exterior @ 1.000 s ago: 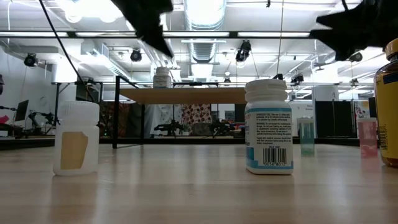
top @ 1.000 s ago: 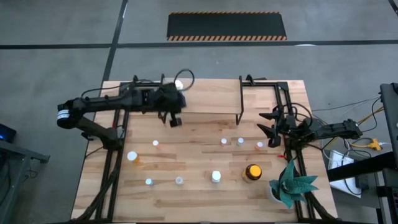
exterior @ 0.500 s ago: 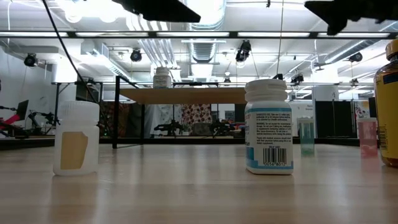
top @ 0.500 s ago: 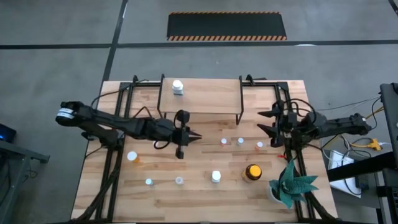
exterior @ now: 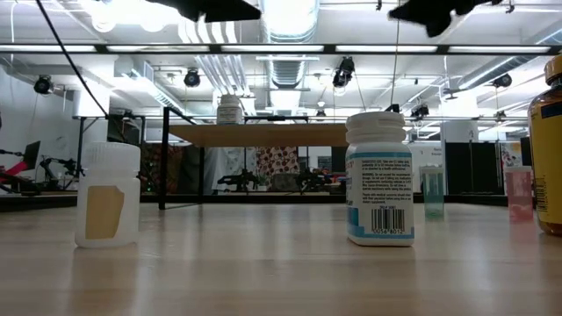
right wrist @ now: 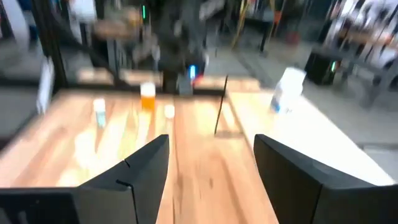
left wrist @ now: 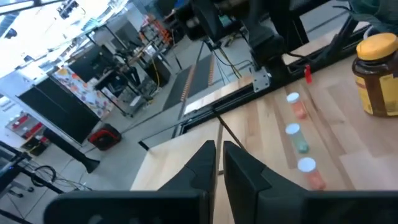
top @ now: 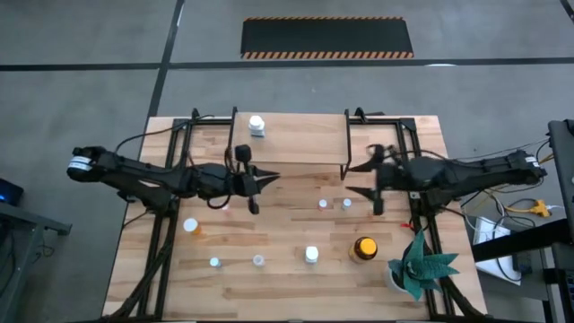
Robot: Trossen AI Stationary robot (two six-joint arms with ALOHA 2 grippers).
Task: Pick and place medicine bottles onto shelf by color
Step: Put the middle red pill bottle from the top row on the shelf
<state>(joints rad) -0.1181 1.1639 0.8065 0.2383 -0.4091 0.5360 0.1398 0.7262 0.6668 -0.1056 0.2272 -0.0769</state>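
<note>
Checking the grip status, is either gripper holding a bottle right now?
No. The left gripper is shut on nothing, and the right gripper is open and empty.

Two slender, matte black jointed arms are seen from above, each built of tubular links with bulkier housings at the joints. A white-and-grey ringed cap is carried at the base end of each arm. Thin black cables are looped along both. Each arm is ended by a black two-fingered pincer: the left pincer (top: 267,178) with narrow tapering fingers, the right pincer (top: 352,179) with narrow tapering fingers (right wrist: 144,167) too.
</note>
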